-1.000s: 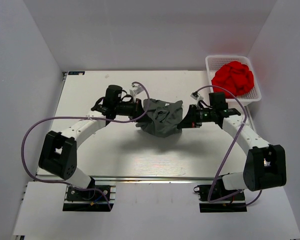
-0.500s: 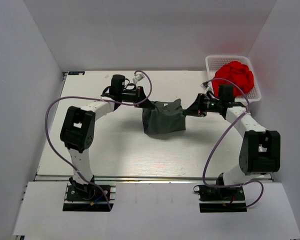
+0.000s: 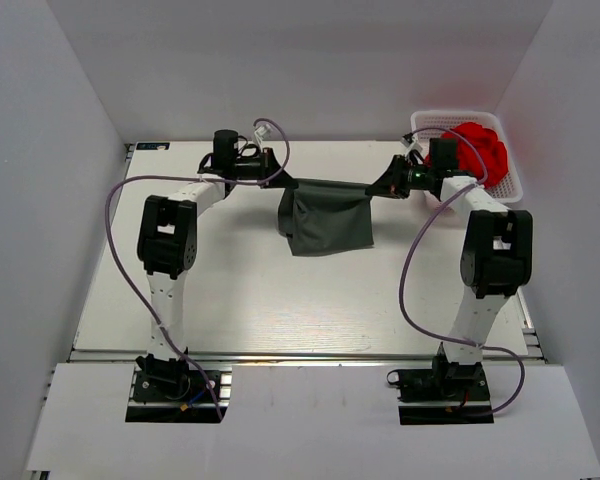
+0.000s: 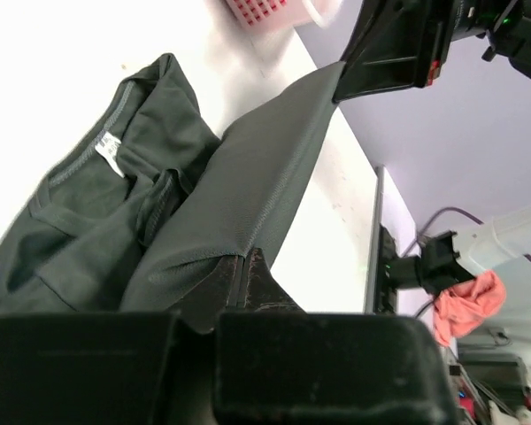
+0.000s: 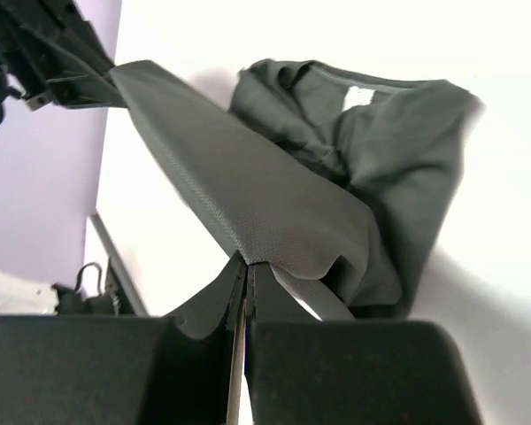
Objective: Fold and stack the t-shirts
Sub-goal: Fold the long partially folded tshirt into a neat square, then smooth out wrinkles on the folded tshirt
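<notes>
Red cloth [image 3: 480, 145] fills the white basket [image 3: 450, 120] (grey t-shirt [image 3: 328, 222] hangs outside).

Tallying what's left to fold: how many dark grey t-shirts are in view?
1. The grey t-shirt hangs stretched between the left gripper and right gripper, over the far table. Red cloth in the basket could hide more.

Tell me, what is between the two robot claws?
A dark grey t-shirt. One edge runs tight from the left gripper to the right gripper, both shut on it, and the rest hangs below. The top view shows it.
</notes>
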`<state>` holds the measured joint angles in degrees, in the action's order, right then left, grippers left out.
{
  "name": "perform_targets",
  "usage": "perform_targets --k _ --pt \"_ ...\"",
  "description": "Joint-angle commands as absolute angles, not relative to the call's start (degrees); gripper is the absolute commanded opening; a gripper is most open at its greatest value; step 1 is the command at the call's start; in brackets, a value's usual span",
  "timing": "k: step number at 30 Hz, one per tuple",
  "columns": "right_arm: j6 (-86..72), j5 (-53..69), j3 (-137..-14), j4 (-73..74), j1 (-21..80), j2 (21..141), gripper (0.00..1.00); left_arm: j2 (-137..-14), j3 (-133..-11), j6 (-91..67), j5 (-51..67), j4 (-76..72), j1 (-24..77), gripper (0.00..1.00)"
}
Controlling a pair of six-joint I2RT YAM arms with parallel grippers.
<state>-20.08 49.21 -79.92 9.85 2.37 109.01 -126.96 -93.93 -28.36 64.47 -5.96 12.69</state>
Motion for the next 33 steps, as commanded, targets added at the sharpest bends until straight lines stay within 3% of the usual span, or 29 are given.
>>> perform_targets --k 1,9,11,12,13,14,19,23,33 --pt "-18.5 47.0 -85.3 9.8 2.0 112.1 0.0 -130.0 -100.3 -26.7 64.9 -4.4 11.7 0.0" --pt "-19.1 45.4 -100.3 10.7 2.2 125.4 0.0 -138.9 -109.0 -29.4 61.1 -4.4 9.3 0.01" --pt "-19.7 45.4 -106.3 10.9 2.4 131.3 0.14 -139.6 -110.9 -30.1 58.3 -4.4 8.5 0.36" --pt "-19.7 45.7 -110.3 11.0 2.4 132.9 0.27 -139.6 -111.5 -30.1 56.8 -3.9 7.7 0.7" --pt "-19.9 45.4 -112.6 12.8 2.5 134.4 0.68 -139.6 -112.6 -30.1 53.9 -2.6 7.0 0.99" --pt "-19.8 45.4 -118.7 13.6 2.7 137.4 0.9 -139.6 -113.1 -29.4 53.4 -2.0 6.9 1.0" --pt "-15.9 40.0 -117.4 18.5 3.8 132.5 0.91 -135.9 -111.5 -21.8 47.7 5.5 7.9 1.0" --pt "-12.2 28.2 -102.8 18.2 5.4 123.0 0.91 -130.3 -106.1 -10.7 37.6 14.8 11.4 1.0" --pt "-13.3 18.6 -81.9 17.2 7.4 108.8 0.91 -129.0 -103.4 -10.7 26.5 18.3 18.4 0.98"
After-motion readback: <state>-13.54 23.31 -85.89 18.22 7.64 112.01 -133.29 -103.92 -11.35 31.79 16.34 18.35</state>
